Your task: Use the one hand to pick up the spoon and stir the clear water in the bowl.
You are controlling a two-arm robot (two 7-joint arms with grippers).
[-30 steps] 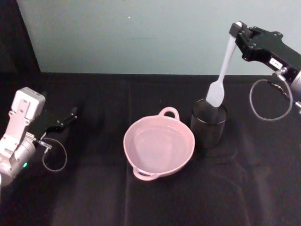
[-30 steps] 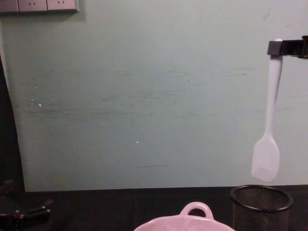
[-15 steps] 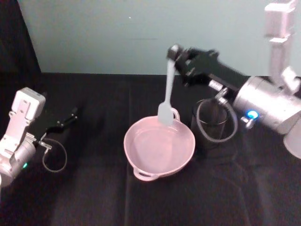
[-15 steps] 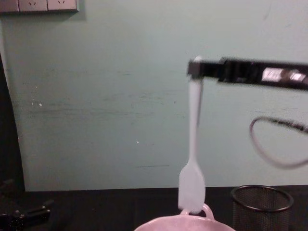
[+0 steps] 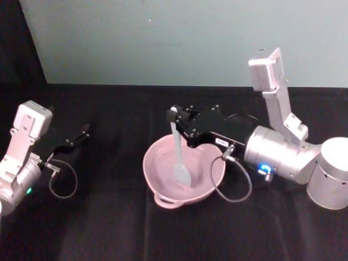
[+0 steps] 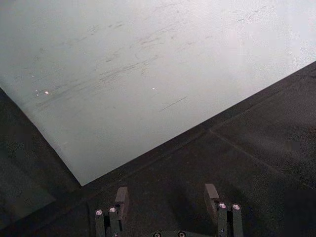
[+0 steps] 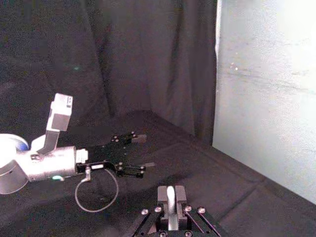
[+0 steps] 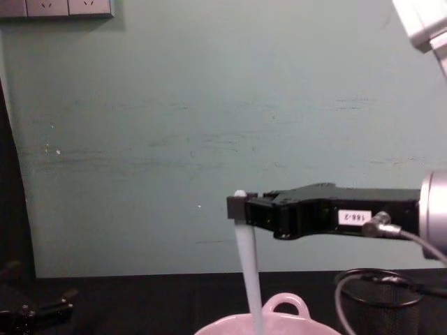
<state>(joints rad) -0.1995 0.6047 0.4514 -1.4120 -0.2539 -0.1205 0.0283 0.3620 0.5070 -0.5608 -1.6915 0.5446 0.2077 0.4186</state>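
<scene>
While the left gripper (image 5: 81,134) is lying well left of the bowl (image 5: 155,182) with jaws apart and empty, the spoon (image 5: 178,149) is hanging upright over the bowl, its flat head dipping inside. Reaching in from the bowl's right, the right gripper (image 5: 174,115) is clamping the handle's top end. A mesh cup (image 8: 385,311) is standing just right of the bowl.

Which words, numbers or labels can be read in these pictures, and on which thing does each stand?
"188-2" (it seems so): on the white label of the right gripper, in the chest view.
Same label, head view: too small to read.
No other text, also none on the left gripper.
</scene>
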